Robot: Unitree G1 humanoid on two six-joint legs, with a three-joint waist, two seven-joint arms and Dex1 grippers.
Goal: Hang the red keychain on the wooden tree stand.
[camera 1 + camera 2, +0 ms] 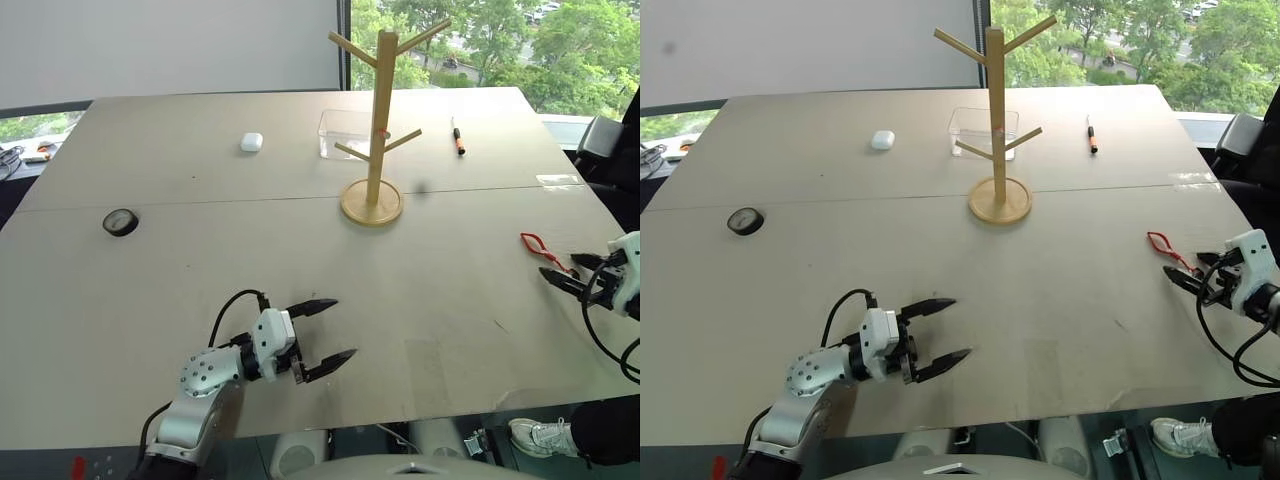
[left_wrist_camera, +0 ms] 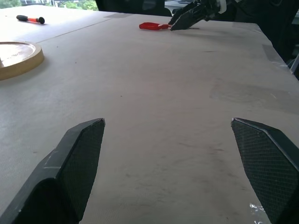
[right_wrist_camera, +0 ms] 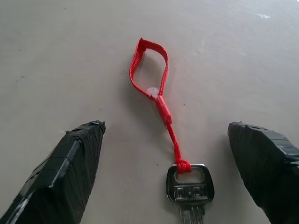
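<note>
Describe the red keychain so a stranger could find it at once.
On the big table, look at the robot's right edge, well away from the wooden tree stand. The red keychain lies flat before the open right gripper: a thin red loop with a silver key, unlike the orange-and-black pen.

You're looking at a roll of black tape [image 1: 120,222] lying flat toward the table's [image 1: 200,300] left edge, a small white case [image 1: 251,142] sitting farther back, a clear plastic box [image 1: 340,133] resting beyond it, and an orange-and-black pen [image 1: 457,137] lying far right.
</note>
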